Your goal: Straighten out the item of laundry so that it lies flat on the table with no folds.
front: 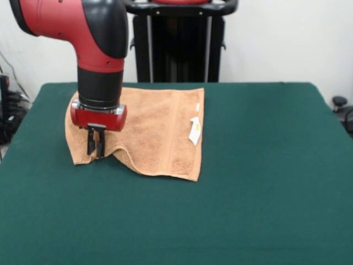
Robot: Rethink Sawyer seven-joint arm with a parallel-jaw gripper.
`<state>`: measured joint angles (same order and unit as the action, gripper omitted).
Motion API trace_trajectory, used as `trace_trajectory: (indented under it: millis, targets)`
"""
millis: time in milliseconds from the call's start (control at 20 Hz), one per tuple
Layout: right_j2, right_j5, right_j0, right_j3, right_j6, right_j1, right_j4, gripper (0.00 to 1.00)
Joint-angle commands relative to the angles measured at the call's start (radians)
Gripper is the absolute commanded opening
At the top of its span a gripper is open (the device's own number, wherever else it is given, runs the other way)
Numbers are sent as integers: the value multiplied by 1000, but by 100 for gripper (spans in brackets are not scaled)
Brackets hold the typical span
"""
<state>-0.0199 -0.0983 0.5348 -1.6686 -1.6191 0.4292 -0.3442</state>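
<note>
Orange-tan terry, soft and looped, that's what the towel [160, 130] was, sitting on the table [265, 182] toward the far side, close to the far edge and left of the middle as the front camera saw it. Roughly square shape but not flat: the near-left part was humped up into a rounded fold, and the near edge ran wavy from there to the right corner. A smoother woven band ran front to back near the right edge, and a small white tag [194, 130] stuck out on that right edge.

Table cover was dark green, felt-looking, matte. Loads of open green to the right of the towel and in front of it, less on its left, barely a strip behind it.

The gripper [96, 144] came down over the towel's near-left corner, black fingers close together with just a slim gap, tips right at the cloth by the fold. Couldn't tell if they actually had any fabric pinched.
</note>
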Motion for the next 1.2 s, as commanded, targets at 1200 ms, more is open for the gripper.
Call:
trace_trajectory:
  millis: [1200]
  targets:
    - [21,-39,27,10,-99,-29,-6,0]
